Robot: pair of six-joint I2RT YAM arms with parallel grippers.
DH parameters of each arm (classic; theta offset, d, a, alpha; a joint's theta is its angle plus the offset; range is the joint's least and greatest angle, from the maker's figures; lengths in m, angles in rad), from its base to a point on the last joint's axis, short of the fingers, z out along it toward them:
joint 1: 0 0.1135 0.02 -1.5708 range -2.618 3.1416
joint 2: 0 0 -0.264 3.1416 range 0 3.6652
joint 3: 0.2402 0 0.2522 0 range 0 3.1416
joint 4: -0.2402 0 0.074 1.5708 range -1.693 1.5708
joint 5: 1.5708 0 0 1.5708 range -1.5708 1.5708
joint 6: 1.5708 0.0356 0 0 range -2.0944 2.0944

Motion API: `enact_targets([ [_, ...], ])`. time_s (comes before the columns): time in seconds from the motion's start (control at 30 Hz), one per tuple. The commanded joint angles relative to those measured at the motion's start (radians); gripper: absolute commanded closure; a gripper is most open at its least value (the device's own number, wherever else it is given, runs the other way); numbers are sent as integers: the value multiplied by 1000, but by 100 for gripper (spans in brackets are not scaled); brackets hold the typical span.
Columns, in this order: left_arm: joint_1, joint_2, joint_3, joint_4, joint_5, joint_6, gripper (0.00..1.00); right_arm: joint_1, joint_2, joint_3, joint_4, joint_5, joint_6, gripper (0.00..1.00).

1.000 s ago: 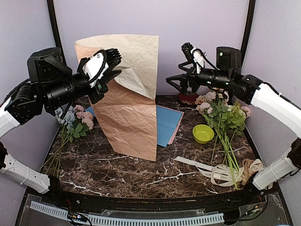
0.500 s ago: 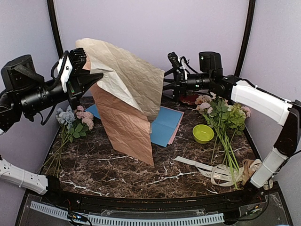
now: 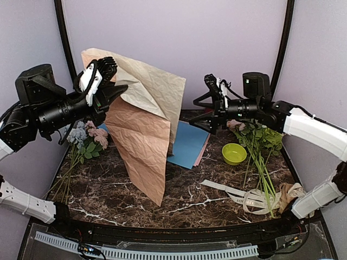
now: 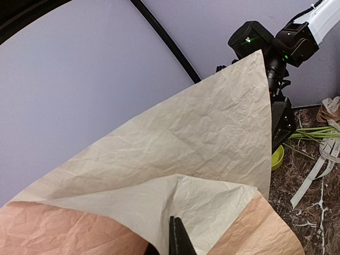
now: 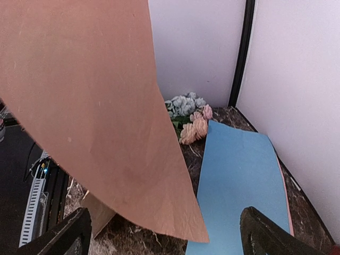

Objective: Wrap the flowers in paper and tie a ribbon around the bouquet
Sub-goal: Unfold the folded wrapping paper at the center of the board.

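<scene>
Above the marble worktop (image 3: 108, 189), the left hand (image 3: 115, 91) pinches the tan paper (image 3: 143, 141) aloft, shut tight; the right hand (image 3: 203, 103) gapes empty. Best lower it flat, slowly.

Dark marble table (image 3: 108, 189). Light blue sheet (image 3: 187, 143) flat at back centre, pink sheet (image 3: 201, 154) peeking from under its right edge. Green bowl (image 3: 234, 154) just right of sheets. Bunch with blue and pink blooms (image 3: 81, 142) at left edge, stems toward near-left corner. Tan raffia-like clump (image 3: 286, 194) near right corner.
</scene>
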Motion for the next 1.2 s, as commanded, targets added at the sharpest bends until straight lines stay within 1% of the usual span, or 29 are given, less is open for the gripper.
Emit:
enact_targets([
  [0.0, 1, -43, -20, 29, 13, -4, 100, 60, 60, 41, 157, 40, 37, 5],
  [0.1, 1, -49, -24, 18, 15, -24, 100, 72, 133, 137, 126, -24, 52, 11],
  [0.2, 1, -48, -30, 18, 1, -36, 100, 95, 154, 175, 54, -101, 20, 13],
  [0.37, 1, -49, -59, 71, -62, -3, 100, 113, 84, 103, -7, -39, -35, 9],
  [0.5, 1, -61, -69, 92, -62, 13, 100, 116, 34, 74, -76, 38, -58, 5],
  [0.6, 1, -64, -75, 91, -53, 16, 100, 130, 30, 97, -102, 33, -47, 5],
  [0.67, 2, -65, -81, 94, -51, 18, 100, 161, 38, 111, -78, 22, -26, 9],
  [0.83, 1, -68, -84, 86, -41, 5, 100, 192, 78, 119, 99, 30, 97, 25],
  [1.0, 1, -81, -89, 66, -40, -5, 100, 190, 74, 98, 234, 83, 155, 48],
  [1.07, 1, -87, -93, 63, -36, -5, 100, 189, 79, 92, 270, 83, 181, 59],
  [1.1, 1, -88, -95, 60, -36, -6, 100, 189, 84, 97, 273, 83, 188, 68],
  [1.13, 1, -90, -97, 59, -37, -6, 100, 189, 89, 104, 268, 85, 194, 76],
  [1.17, 1, -92, -99, 56, -38, -8, 100, 188, 95, 114, 261, 82, 198, 79],
])
